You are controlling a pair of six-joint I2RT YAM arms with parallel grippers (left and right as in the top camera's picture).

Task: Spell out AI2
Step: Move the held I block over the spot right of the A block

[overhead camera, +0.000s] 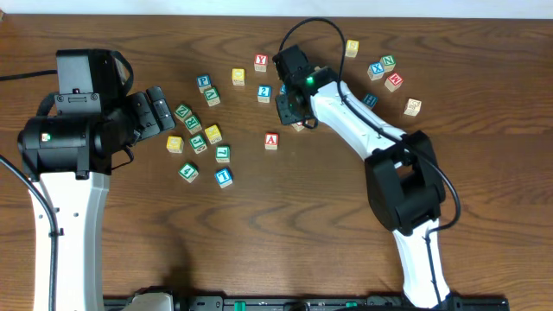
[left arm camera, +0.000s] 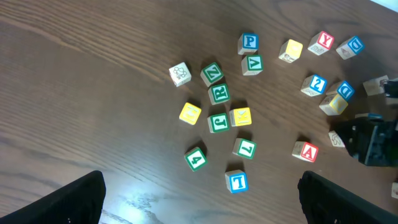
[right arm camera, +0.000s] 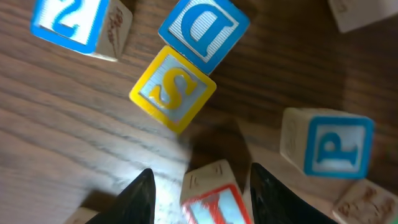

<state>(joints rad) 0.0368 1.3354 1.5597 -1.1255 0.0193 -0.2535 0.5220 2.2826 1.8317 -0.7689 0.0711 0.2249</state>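
The red "A" cube (overhead camera: 271, 140) (left arm camera: 305, 150) lies alone near the table's middle. Behind it, the blue "2" cube (overhead camera: 263, 92) (left arm camera: 314, 84) (right arm camera: 68, 18) lies face up. My right gripper (overhead camera: 292, 111) (right arm camera: 200, 180) hangs low to the right of them, its jaws open around a red-framed cube (right arm camera: 214, 196). That cube sits tilted with a gap to the left finger, and its letter is too blurred to read. My left gripper (overhead camera: 160, 108) (left arm camera: 200, 186) hovers wide open and empty over the left cluster of cubes.
A blue "D" cube (right arm camera: 202, 28), a yellow "S" cube (right arm camera: 173, 88) and a blue "P" cube (right arm camera: 329, 146) crowd round the right gripper. Several green, yellow and blue cubes (overhead camera: 199, 138) lie left of centre. More cubes (overhead camera: 389, 73) lie at the back right.
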